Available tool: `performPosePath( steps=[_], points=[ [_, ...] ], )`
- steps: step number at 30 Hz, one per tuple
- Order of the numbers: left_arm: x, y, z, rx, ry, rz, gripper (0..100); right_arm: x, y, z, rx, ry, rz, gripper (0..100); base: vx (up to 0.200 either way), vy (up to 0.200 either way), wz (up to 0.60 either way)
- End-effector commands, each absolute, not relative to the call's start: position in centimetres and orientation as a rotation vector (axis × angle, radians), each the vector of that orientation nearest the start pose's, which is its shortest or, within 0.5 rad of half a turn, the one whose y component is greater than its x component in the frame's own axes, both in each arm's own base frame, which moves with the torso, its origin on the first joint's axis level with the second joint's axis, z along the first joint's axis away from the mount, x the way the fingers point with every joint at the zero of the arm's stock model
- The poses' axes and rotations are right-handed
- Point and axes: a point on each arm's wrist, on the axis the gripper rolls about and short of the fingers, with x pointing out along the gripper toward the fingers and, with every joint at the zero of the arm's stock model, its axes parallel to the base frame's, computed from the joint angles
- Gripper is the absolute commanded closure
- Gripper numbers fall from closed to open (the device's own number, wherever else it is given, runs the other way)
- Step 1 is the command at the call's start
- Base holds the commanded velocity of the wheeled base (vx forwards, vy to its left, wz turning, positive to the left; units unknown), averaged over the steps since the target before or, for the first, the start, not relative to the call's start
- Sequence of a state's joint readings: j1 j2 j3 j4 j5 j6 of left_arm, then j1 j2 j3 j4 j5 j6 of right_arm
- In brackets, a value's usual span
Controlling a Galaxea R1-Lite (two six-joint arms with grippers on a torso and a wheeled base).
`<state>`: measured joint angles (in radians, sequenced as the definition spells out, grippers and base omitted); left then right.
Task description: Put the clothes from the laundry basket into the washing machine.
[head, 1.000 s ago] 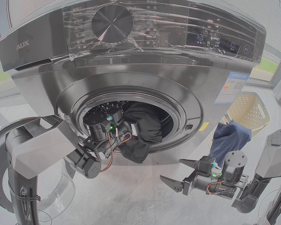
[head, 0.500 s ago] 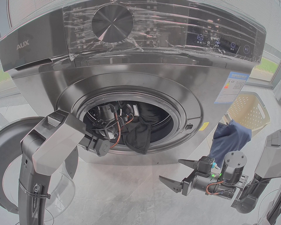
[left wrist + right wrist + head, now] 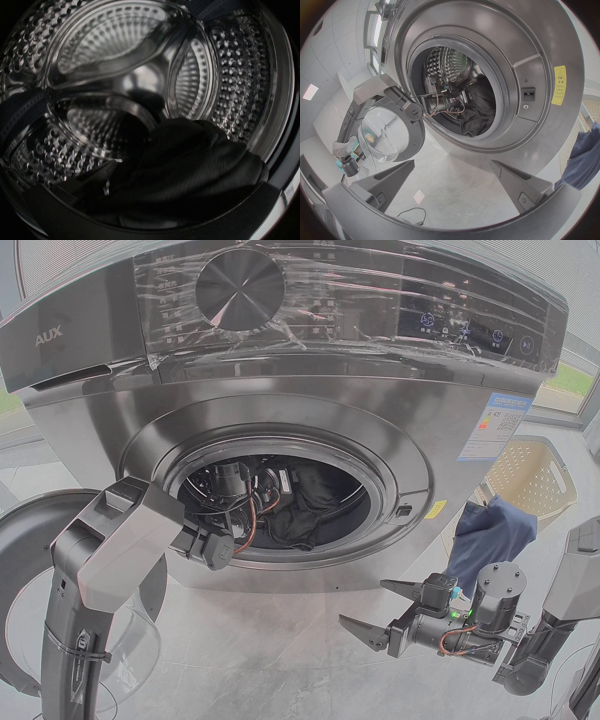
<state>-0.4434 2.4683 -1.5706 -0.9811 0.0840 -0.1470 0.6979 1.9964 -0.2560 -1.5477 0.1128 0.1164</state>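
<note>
The left end effector (image 3: pixel 289 480) is sitting inside the washer (image 3: pixel 281 409), buried in the folds of a black garment (image 3: pixel 300 515). The gripper has opened and released the fabric. The garment is lying at the front of the drum (image 3: pixel 243 62), with its lowest fold resting on the lip of the opening, not deep inside.

The right end effector (image 3: pixel 364 602) is hanging released, jaws wide apart, low over the floor (image 3: pixel 262 640) in front of the washer. It is near a blue garment (image 3: pixel 490 540) that is draping over the rim of the basket (image 3: pixel 531 477) to the washer's right.

The step in hand looks like depositing the black garment. To do it well, the left arm should be pushing the cloth farther toward the back of the drum, so that no fold is sitting on the lip. Then it should be backing out straight through the middle of the opening, with the fingers spread clear of the fabric so nothing is dragging back out. The blue garment is probably waiting for the following trip.
</note>
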Motion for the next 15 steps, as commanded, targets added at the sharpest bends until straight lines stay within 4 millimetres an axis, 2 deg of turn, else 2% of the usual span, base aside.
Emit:
performPosePath(
  steps=[1, 9, 15],
  points=[
    [43.7, -21.6, 11.1, -0.163, 0.039, -0.377, 0, 20.5, 17.5, 6.8, 0.052, 0.24, 0.796, 0, 0.0, 0.0, 0.0],
    [42.3, -21.6, 8.0, -0.104, 0.233, -0.398, 0, 20.4, 17.5, 6.8, 0.051, 0.24, 0.798, 0, 0.0, 0.0, 0.0],
    [42.4, -21.9, 6.5, -0.08, 0.271, -0.407, 0, 20.4, 17.5, 6.8, 0.051, 0.24, 0.798, 0, 0.0, 0.0, 0.0]
  ],
)
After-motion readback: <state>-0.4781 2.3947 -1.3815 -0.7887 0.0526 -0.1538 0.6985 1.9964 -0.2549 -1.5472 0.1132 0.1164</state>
